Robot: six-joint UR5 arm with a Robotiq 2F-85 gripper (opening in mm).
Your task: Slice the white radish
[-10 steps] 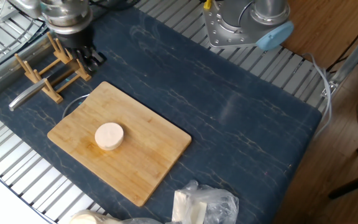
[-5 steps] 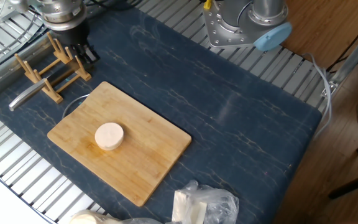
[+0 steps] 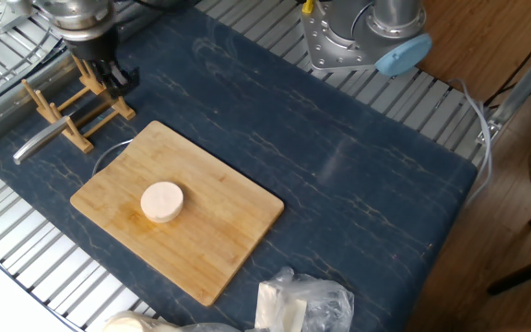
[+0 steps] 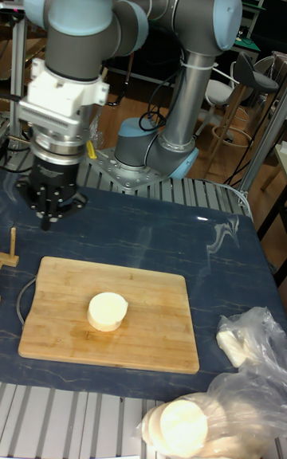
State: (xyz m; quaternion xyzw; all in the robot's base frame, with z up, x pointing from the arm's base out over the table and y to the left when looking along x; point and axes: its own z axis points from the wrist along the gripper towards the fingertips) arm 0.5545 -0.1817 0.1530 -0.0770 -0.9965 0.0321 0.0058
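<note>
— Pincer first: where is the black two-finger gripper (image 3: 116, 77) compared with a second ago?
— It has drifted left and toward the far edge of the dark blue marbled mat (image 3: 339, 157), and now hangs over the wooden slatted rack (image 3: 74, 103) at the mat's far-left corner. Nothing is between its fingers. The jaws are closed; in the tall fixed view the gripper (image 4: 48, 216) is a dark block with short fingertips hard to separate.
— Anything else changed?
— No. The cream-white thick round radish disc (image 3: 162, 200) lies in the same spot, whole, near the middle of the rectangular bamboo cutting board (image 3: 219, 240), well apart from the gripper. The tall view shows the disc (image 4: 107, 311) flat on the board (image 4: 151, 331), slightly left of its centre.
— Containers?
— A crumpled clear plastic bag (image 3: 316, 300) sits at the mat's near edge, holding pale white pieces; their shape is blurred by the plastic. In the tall view the bag (image 4: 247, 363) also covers a round pale disc near the bottom.
— What is cut off?
— A metal handle (image 3: 35, 143) juts from the rack, its other end hidden. The rack is clipped to a sliver at the tall view's left edge. The bag runs off the bottom of the fixed view.
</note>
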